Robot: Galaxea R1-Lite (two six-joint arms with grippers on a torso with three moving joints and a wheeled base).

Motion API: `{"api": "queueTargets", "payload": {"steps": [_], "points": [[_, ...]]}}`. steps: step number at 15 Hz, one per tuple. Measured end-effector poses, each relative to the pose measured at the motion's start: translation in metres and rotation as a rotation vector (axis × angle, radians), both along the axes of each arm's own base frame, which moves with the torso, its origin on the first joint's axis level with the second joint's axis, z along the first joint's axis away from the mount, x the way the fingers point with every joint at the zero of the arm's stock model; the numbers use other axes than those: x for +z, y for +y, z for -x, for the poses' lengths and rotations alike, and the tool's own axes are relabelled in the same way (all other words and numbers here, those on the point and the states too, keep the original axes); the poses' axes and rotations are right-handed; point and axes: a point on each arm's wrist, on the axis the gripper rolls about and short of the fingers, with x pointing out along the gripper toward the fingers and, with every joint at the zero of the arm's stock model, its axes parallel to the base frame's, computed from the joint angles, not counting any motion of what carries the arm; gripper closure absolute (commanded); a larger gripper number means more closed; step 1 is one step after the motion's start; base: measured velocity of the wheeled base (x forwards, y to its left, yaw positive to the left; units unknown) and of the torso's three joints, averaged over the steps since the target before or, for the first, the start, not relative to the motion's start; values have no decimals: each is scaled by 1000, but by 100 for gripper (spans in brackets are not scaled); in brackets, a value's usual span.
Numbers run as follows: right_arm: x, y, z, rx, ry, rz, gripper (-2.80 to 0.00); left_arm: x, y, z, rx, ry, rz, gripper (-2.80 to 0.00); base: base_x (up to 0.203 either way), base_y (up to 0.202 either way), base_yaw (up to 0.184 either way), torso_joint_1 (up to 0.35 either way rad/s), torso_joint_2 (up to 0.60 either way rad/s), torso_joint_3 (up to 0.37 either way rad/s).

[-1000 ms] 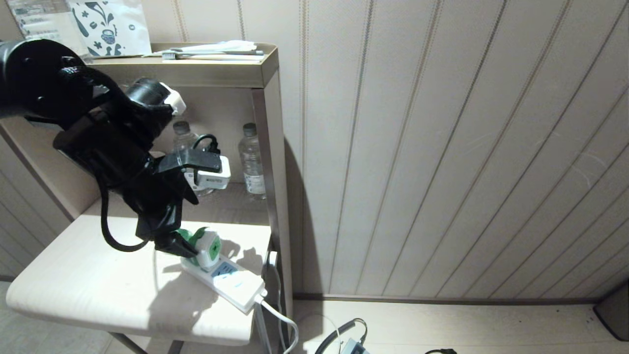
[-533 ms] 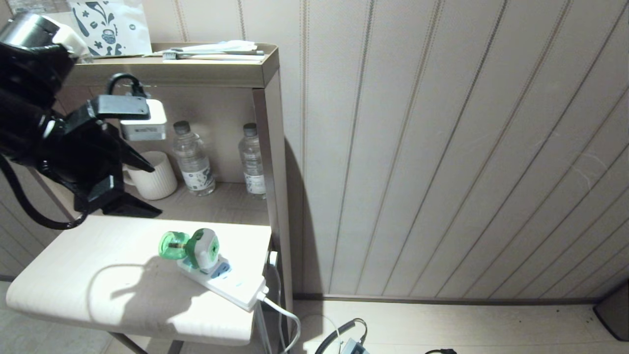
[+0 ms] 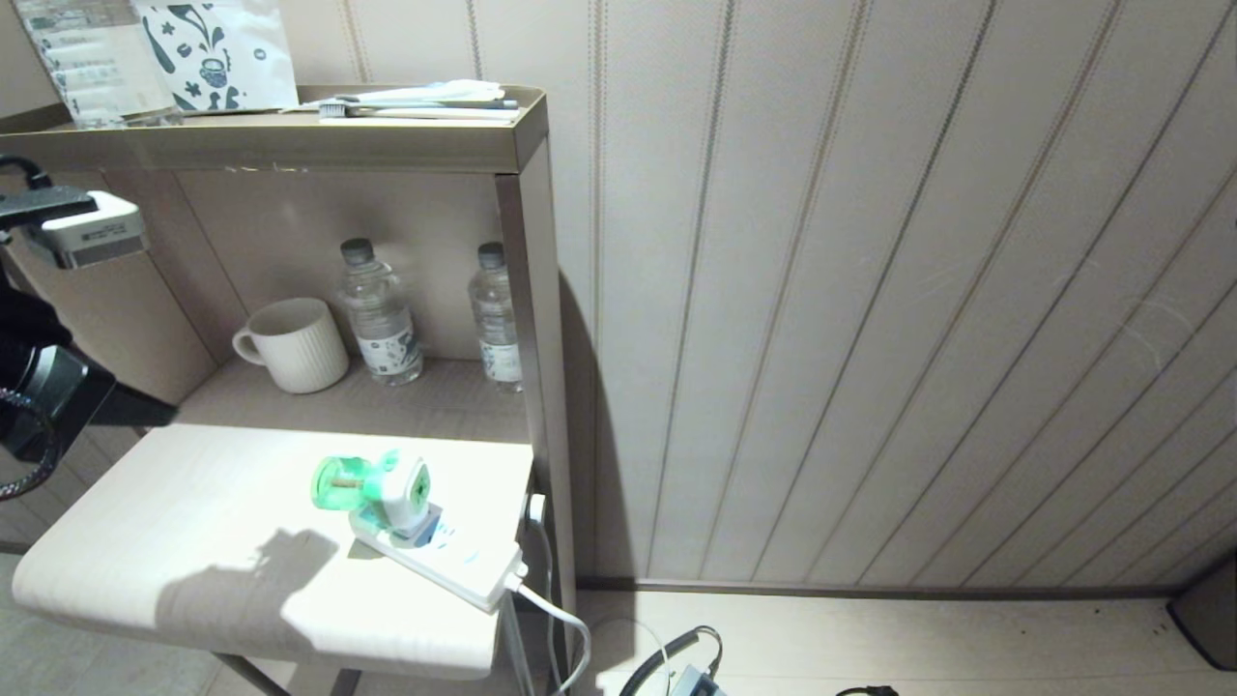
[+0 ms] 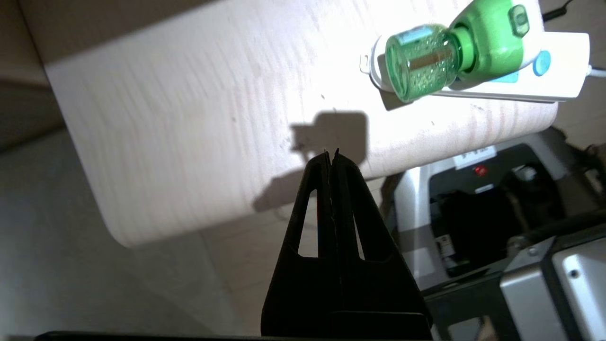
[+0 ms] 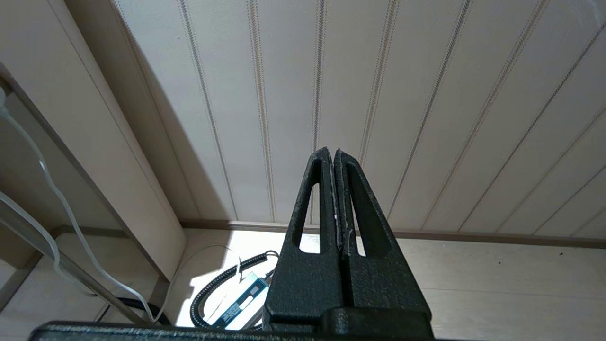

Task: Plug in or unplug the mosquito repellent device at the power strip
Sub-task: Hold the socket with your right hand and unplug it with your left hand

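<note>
The mosquito repellent device (image 3: 382, 486), a white head with a green face and a green bottle, sits on the far-left end of the white power strip (image 3: 454, 556) on the pale table (image 3: 193, 541). Its bottle sticks out sideways over the tabletop. In the left wrist view the device (image 4: 454, 52) and the strip (image 4: 563, 71) lie far beyond my left gripper (image 4: 331, 154), which is shut and empty off the table's edge. Only that arm's wrist (image 3: 58, 290) and part of its gripper show at the head view's left border. My right gripper (image 5: 330, 152) is shut and empty, pointing at the panelled wall.
A ribbed white cup (image 3: 295, 345) and two clear water bottles (image 3: 379, 314) stand on the lower shelf behind the table. The strip's white cord (image 3: 556, 628) hangs off the table's right corner. A power adapter with a coiled cable (image 5: 232, 298) lies on the floor.
My left gripper, open at the device a second ago, has pulled back up and to the left, partly out of the head view, and shut. The device stays on the strip.
</note>
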Motion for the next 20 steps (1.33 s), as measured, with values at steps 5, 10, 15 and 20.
{"api": "queueTargets", "payload": {"steps": [5, 10, 15, 20], "points": [[0, 0, 0, 0, 0, 0, 0, -67, 3, 53, 238, -62, 167, 0, 0, 0, 0, 0, 0, 0], [0, 0, 0, 0, 0, 0, 0, -120, 5, 111, 451, -444, 308, 0, 0, 0, 0, 0, 0, 0], [0, 0, 0, 0, 0, 0, 0, -142, -1, 179, 406, -712, 338, 0, 0, 0, 0, 0, 0, 0], [0, 0, 0, 0, 0, 0, 0, -207, -2, 211, 291, -823, 267, 0, 0, 0, 0, 0, 0, 0]]}}
